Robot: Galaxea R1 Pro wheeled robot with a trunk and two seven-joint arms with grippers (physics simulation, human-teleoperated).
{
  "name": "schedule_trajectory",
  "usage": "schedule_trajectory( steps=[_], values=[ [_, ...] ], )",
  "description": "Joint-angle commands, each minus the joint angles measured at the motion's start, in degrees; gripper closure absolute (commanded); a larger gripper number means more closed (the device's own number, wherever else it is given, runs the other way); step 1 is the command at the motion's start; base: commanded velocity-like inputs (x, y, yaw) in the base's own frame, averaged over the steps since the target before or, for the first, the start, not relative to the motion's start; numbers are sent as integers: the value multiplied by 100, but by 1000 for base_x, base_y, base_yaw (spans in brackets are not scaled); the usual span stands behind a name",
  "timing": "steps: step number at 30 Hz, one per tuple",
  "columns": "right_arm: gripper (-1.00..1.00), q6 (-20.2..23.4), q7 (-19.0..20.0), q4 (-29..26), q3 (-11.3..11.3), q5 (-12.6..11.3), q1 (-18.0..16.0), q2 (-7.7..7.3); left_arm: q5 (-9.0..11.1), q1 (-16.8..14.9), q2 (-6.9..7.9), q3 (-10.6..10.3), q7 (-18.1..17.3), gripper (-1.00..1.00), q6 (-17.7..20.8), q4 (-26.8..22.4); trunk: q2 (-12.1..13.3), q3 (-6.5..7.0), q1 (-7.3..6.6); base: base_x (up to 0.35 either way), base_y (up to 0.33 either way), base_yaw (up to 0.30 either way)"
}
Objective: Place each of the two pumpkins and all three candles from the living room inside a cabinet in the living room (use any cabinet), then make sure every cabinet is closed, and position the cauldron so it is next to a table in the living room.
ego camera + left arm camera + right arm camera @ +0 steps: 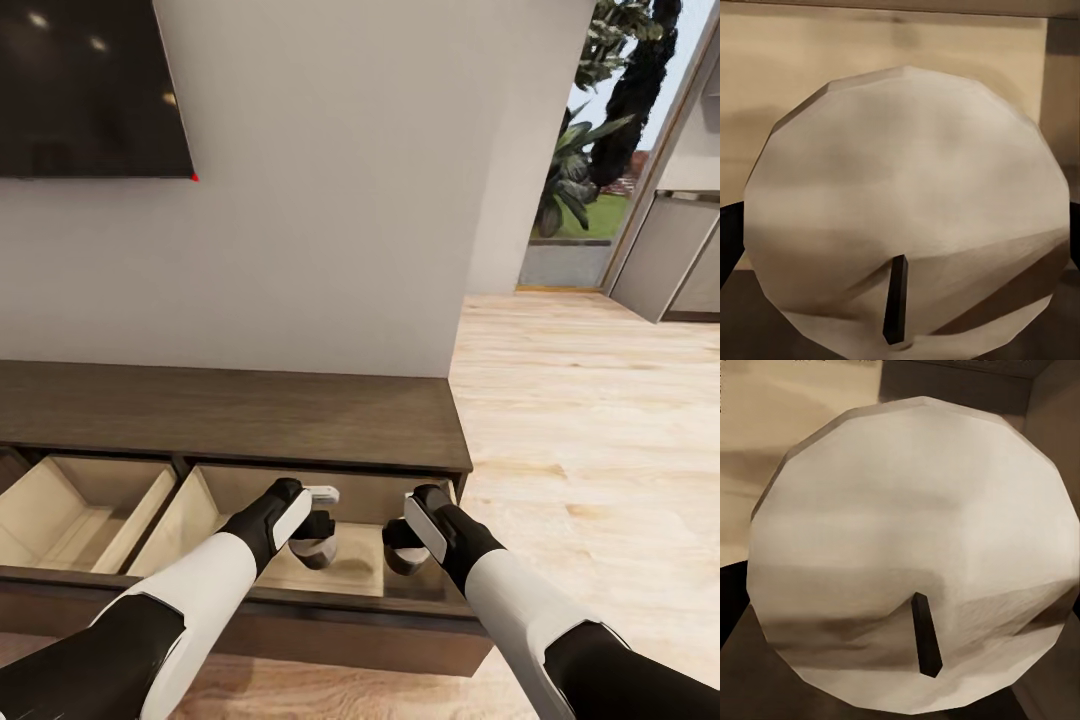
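Left gripper grips a candle; right gripper grips another candle. Open cabinet drawer lies below both

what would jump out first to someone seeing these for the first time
Both arms reach down into the cabinet's open right-hand drawer, each tool (left tool, right tool) holding a candle. Each wrist view looks at a pale candle end (left candle, right candle) with a dark wick. A dark TV hangs on the wall above.

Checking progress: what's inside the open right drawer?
Both grippers, left and right, each holding a candle over the drawer with its tan floor; the floor beneath them is hidden.
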Motion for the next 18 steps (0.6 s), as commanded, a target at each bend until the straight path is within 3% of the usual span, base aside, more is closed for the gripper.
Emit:
schedule_trajectory(
  steps=[1, 18],
  values=[
    [100, 12, -59, -10, 36, -56, -4, -5, 56, -4, 0, -21, 49, 100, 12, -5, -2, -5, -1, 0, 0, 0],
    [100, -11, -52, -15, 35, -56, -4, -5, 56, 3, 0, -28, 52, 100, 9, -5, -8, -94, 9, 0, 0, 0]
  ],
)
